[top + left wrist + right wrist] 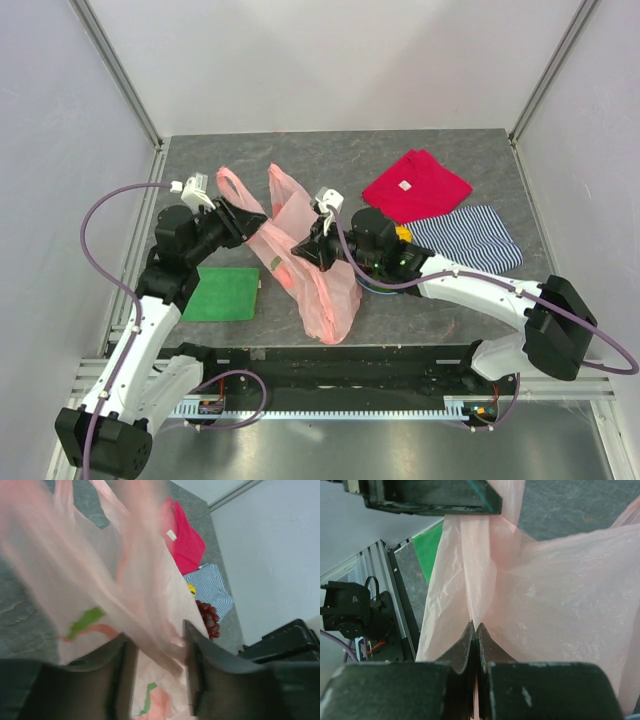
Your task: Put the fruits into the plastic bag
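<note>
The pink bag (315, 290) stands bunched up in the middle of the grey tabletop (340, 160), its two loop handles pointing to the far side and its body sagging toward the near edge. The left jaws meet it from the left, at its upper left edge. In the left wrist view they stand apart with a clear gap, and a fold of the thin film runs down between the two dark fingers (125, 675) without being pinched. The right jaws reach in from the right, to the middle of the bag. In the right wrist view they are pressed together with no gap, clamping a pleat of the pink film that rises straight up from between them. Grapes (210, 619) and a yellow fruit (191, 590) lie outside the bag, to its right, at the edge of a striped cloth (475, 240) and well apart from both jaws. A red cloth (415, 186) lies just beyond the striped one, on the far side. A flat green cloth (222, 293) lies on the tabletop left of the bag, under the left arm.
</note>
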Tool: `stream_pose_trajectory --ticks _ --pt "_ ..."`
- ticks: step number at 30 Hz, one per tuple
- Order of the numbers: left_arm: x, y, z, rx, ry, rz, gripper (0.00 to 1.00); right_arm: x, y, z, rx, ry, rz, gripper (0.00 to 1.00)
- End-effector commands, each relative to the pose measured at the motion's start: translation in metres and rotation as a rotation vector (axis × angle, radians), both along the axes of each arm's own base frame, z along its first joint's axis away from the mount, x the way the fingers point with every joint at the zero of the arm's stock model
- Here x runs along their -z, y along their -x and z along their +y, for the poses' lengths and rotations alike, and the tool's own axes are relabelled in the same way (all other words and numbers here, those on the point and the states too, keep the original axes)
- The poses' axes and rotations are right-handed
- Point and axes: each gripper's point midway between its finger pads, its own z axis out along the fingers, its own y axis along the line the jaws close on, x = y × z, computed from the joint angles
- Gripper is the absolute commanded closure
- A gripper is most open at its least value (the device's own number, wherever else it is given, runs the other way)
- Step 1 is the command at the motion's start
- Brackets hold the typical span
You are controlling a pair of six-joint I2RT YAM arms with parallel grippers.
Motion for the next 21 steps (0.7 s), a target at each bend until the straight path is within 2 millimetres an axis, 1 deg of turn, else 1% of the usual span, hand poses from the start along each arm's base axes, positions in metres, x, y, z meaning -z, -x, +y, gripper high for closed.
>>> stream_pose_trajectory --ticks 1,2,3,4,5,6,7,8,9,10,11,12,13,14,15,16,17,18,19,21 --pt "-0.004 -0.008 0.013 -0.05 -0.077 -0.091 0.79 0.014 0.014 0.004 -0.031 0.035 -0.011 0.95" --pt "-0.005 -0.005 0.012 -0.03 -0.091 -0.116 0.93 0.017 0.016 0.005 -0.033 0.042 0.0 0.87" --pt "-0.004 -0.003 0.013 -0.012 -0.132 -0.152 0.99 0.016 0.017 0.005 -0.032 0.04 0.013 0.59" --pt "-0.011 -0.002 0.013 -0.005 -0.15 -0.194 0.99 0.016 0.017 0.004 -0.027 0.039 0.031 0.49" --pt "-0.021 0.005 0.01 0.03 -0.166 -0.253 0.99 0.009 0.018 0.003 -0.021 0.025 0.031 0.43" --pt "-0.029 0.009 0.01 0.06 -0.224 -0.327 0.98 -0.002 0.016 0.003 -0.008 0.007 0.021 0.32" --pt "-0.037 0.012 0.009 0.081 -0.25 -0.375 0.98 -0.008 0.016 0.001 0.004 -0.004 0.028 0.28" --pt "-0.048 0.022 0.005 0.129 -0.267 -0.438 0.98 -0.023 0.015 -0.002 0.02 -0.028 0.014 0.25" --pt "-0.056 0.027 0.004 0.165 -0.331 -0.516 0.98 -0.036 0.007 -0.005 0.071 -0.041 0.009 0.17" --pt "-0.06 0.032 0.002 0.194 -0.356 -0.559 0.99 -0.048 0.004 -0.008 0.102 -0.066 0.023 0.14" --pt "-0.065 0.042 -0.001 0.229 -0.377 -0.612 0.98 -0.055 -0.002 -0.012 0.138 -0.079 0.031 0.11" --pt "-0.068 0.045 0.0 0.241 -0.425 -0.665 0.98 -0.069 -0.013 -0.017 0.183 -0.104 0.043 0.08" --pt "-0.07 0.048 -0.001 0.252 -0.443 -0.693 0.98 -0.075 -0.018 -0.02 0.204 -0.124 0.062 0.07" --pt "-0.071 0.05 0.0 0.259 -0.477 -0.728 0.99 -0.08 -0.023 -0.021 0.232 -0.168 0.13 0.05" --pt "-0.075 0.053 0.001 0.26 -0.487 -0.753 0.98 -0.092 -0.034 -0.027 0.245 -0.209 0.158 0.05" --pt "-0.077 0.056 0.0 0.268 -0.485 -0.763 0.98 -0.091 -0.041 -0.026 0.248 -0.224 0.197 0.05" --pt "-0.078 0.057 -0.001 0.278 -0.509 -0.79 0.98 -0.101 -0.044 -0.024 0.25 -0.275 0.255 0.05" --pt "-0.08 0.06 -0.002 0.288 -0.508 -0.8 0.98 -0.103 -0.052 -0.027 0.252 -0.296 0.279 0.04" --pt "-0.08 0.064 -0.005 0.315 -0.504 -0.814 0.98 -0.098 -0.057 -0.023 0.252 -0.302 0.314 0.04" --pt "-0.08 0.068 -0.01 0.35 -0.494 -0.821 0.98 -0.106 -0.063 -0.019 0.244 -0.355 0.349 0.02"
